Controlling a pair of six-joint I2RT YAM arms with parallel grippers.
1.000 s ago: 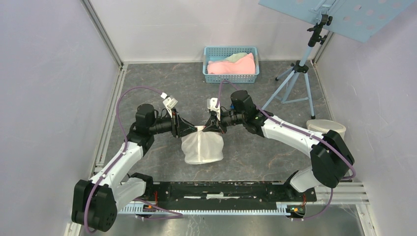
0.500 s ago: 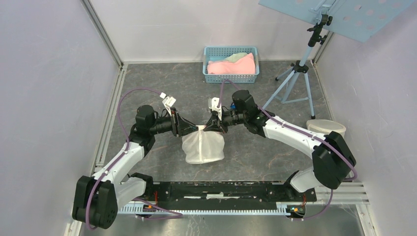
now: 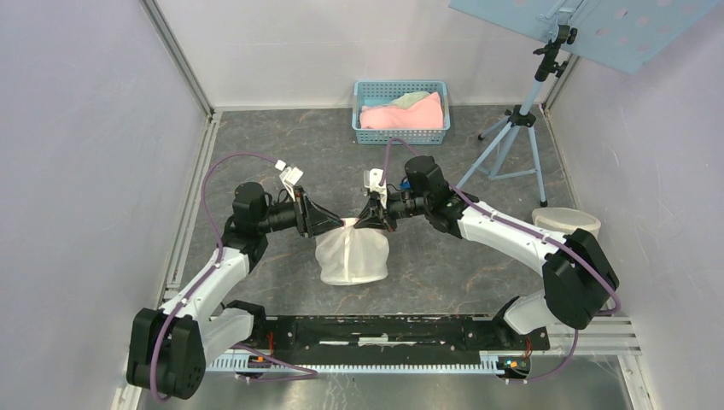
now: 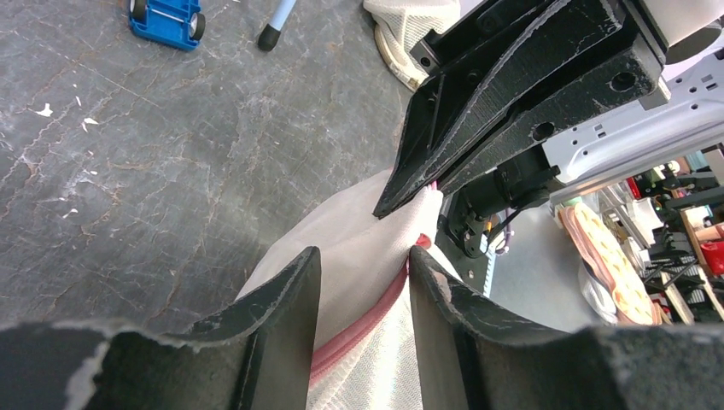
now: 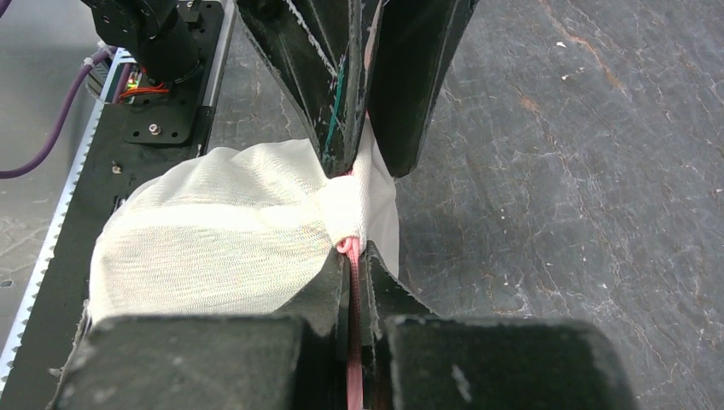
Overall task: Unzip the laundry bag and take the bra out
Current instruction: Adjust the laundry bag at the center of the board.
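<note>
Two claws tip to tip above the dark tabletop (image 3: 444,282), the right one fastened to the top edge of a white mesh laundry bag (image 3: 352,256). Left claw (image 3: 335,224) narrowed to a slim gap, a fold of the bag's mesh loose between its fingers (image 4: 282,307). Right claw (image 3: 367,222) squeezed fully together on the pink zip (image 5: 351,256) at the bag's top seam, just beside the left claw's tips and nearly touching them. Rounded body of the bag hanging below both claws, bulging, its lower part lying on the tabletop. Top edge gathered into a short ridge between the two claws. Pink zip tape running from the right claw's grip along the seam toward the left claw; how much of it open, impossible to tell. Contents hidden behind the mesh. Well beyond the claws, against the far wall, a blue basket (image 3: 401,132) with pink and pale green fabric (image 3: 401,111) in it. Off to the right claw's side, a blue tripod (image 3: 512,141) and, nearer, a pale round tub (image 3: 566,220). In front of both claws, along the near edge, a black rail (image 3: 384,329) between the two arm bases.
</note>
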